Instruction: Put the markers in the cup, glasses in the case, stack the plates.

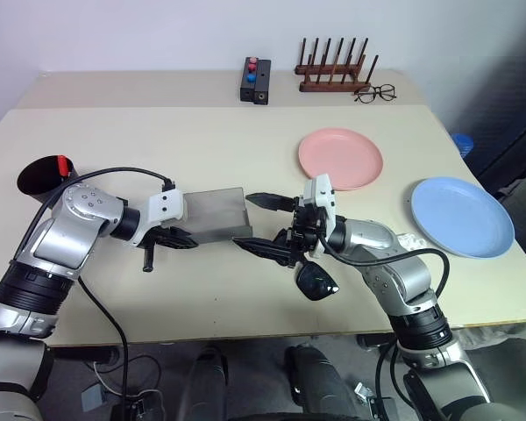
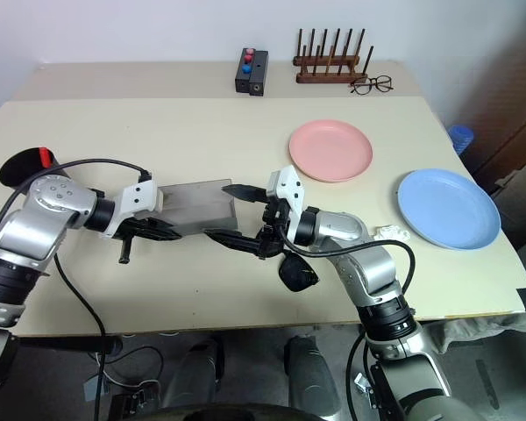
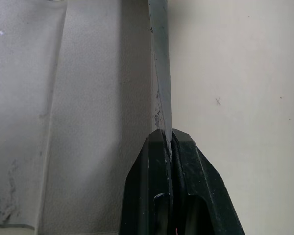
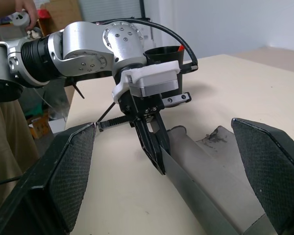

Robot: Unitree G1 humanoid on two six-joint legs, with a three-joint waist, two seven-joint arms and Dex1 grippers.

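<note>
The beige rectangular table (image 1: pixel 158 149) has wide bare room across its middle and far-left part; the things on it sit toward its edges. Against the far edge stand a small black box with red and blue buttons (image 1: pixel 256 80), a dark wooden peg rack (image 1: pixel 335 74) and thin-framed clear spectacles (image 1: pixel 374 92). The matte black tapered cup (image 1: pixel 42 177) stands at the left edge with a red marker cap (image 1: pixel 62 164) poking out of it. The round pink plastic plate (image 1: pixel 340 158) lies right of centre, and the round light blue plastic plate (image 1: pixel 462 216) lies near the right edge, well apart from the pink one.

The grey felt-like glasses case (image 1: pixel 212 215) sits open near the middle of the table, toward the near edge, its lid raised. The left gripper (image 3: pixel 170 147) has its fingers pressed together on the thin edge of that case's lid. The right gripper (image 1: pixel 263 225) hovers just beside the case's right end, its two black fingers spread wide apart and holding nothing. The black sunglasses with dark lenses (image 1: pixel 316 281) lie under the right wrist, close to the near edge.
</note>
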